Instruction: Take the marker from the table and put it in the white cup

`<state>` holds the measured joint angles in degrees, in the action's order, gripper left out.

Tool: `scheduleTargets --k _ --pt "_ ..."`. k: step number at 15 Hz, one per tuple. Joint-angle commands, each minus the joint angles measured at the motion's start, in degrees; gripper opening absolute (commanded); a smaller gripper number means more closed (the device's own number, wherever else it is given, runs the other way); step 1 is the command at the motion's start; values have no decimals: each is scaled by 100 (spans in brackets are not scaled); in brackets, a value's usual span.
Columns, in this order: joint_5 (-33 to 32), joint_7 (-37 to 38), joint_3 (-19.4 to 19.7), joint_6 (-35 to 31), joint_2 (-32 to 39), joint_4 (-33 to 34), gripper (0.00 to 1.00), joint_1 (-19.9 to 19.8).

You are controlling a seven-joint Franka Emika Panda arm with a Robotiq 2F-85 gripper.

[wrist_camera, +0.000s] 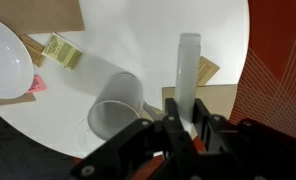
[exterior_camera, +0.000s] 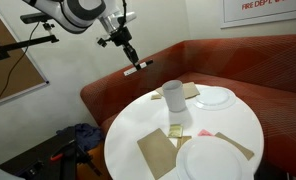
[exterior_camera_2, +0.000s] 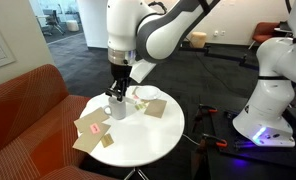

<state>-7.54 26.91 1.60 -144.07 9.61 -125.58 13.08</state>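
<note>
Marker [wrist_camera: 188, 70] middle hidden between clamped jaws.

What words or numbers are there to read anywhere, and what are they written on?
"FIRE DEPT": red letters on the white wall sign, cut off by the picture's edge.
The yellow-green packet on the table: print too blurred to read.
The marker in the gripper: no writing shows.

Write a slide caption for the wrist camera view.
Claw gripping the thin whitish marker, plain white cylindrical cup below on the round white table.
</note>
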Motion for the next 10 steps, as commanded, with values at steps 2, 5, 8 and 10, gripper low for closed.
scheduleTargets --k 2,5,8,10 --pt "-836 947 32 -105 -72 -18 5 2" --pt "-1913 2224 150 -151 -135 -8 5 65" --pt "-3047 3537 182 26 -154 64 5 92" --pt "-3717 4325 120 179 -160 107 5 72"
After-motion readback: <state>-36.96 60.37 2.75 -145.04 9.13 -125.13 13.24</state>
